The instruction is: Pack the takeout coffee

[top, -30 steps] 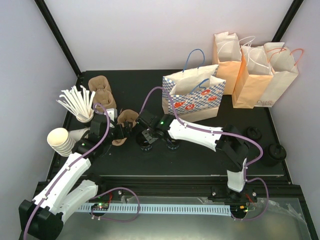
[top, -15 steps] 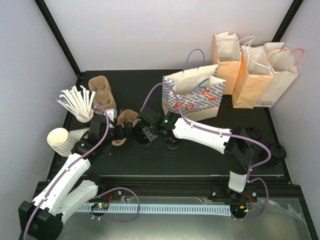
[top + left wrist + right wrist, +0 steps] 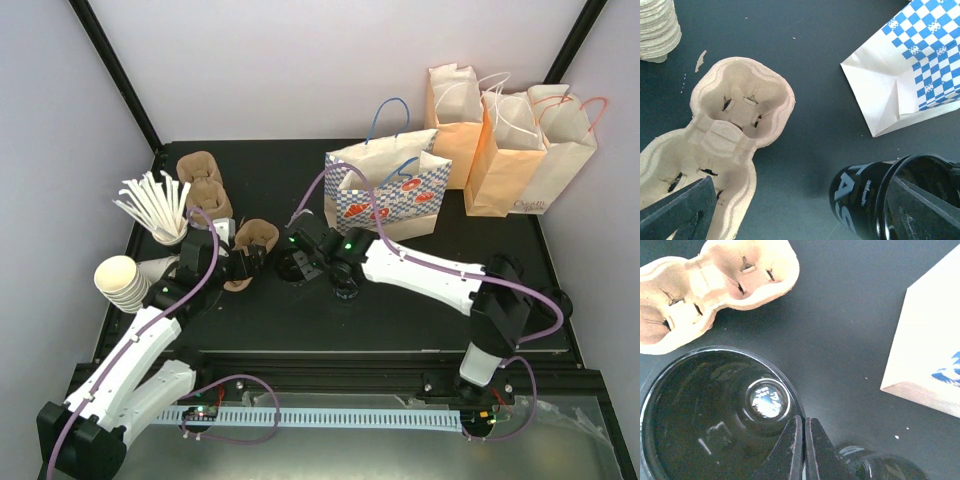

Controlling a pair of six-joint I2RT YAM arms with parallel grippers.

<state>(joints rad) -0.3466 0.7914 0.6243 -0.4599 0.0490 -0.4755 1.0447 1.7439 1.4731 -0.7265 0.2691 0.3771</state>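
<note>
Left gripper (image 3: 801,190): released, fingers spread wide above the counter (image 3: 400,305)
Carrier (image 3: 740,110): lying flat, partly under that gripper's finger
Coffee cup (image 3: 860,197): tilted, mouth open, between carrier and checked bag (image 3: 390,190)
Right gripper (image 3: 804,432): clenched on the cup's rim

The top camera looked down from behind the counter's (image 3: 400,320) near edge; both wrist cameras, close above, shared the open black cup (image 3: 715,415) and brown moulded-pulp carrier (image 3: 715,270).

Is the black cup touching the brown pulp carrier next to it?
Apart. The left wrist view shows a strip of bare table between the black cup and the pulp carrier.
</note>
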